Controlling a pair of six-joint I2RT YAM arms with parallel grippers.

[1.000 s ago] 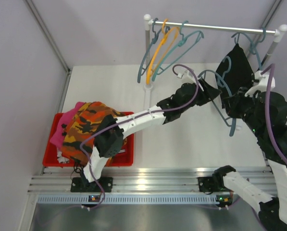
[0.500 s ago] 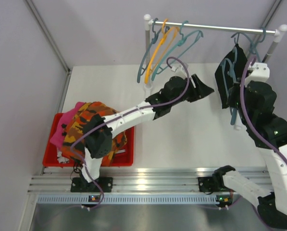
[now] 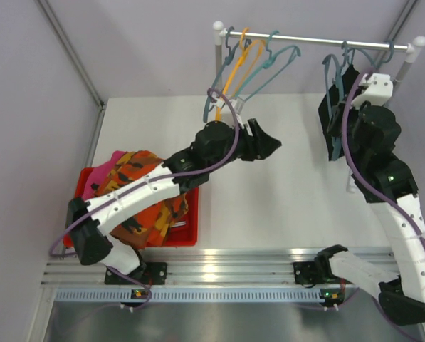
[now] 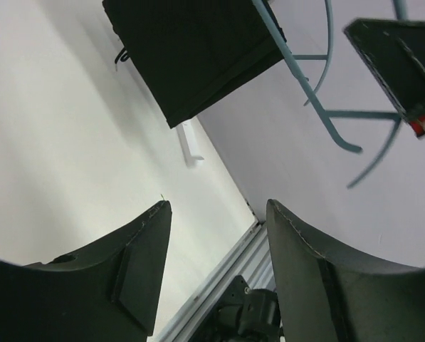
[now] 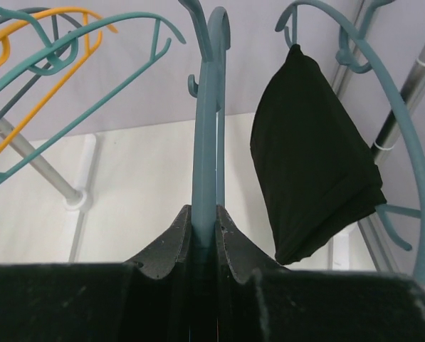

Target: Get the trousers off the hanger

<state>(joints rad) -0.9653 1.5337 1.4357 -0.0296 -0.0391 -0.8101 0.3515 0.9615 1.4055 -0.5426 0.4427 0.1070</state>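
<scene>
Where the red bin (image 3: pixel 186 239) sits, camouflage trousers (image 3: pixel 130 169) overlap pink trousers (image 3: pixel 97 178) inside.

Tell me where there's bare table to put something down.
Bare table between the left gripper and right arm, and behind the red bin. Crowded: the heaped bin, and the right end of the rack, with the black trousers.

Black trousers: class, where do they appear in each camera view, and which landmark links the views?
Top external: black trousers at upper right.
Left wrist: top centre.
Right wrist: right of centre.
Shared landmark: the teal hanger beside them.
</scene>
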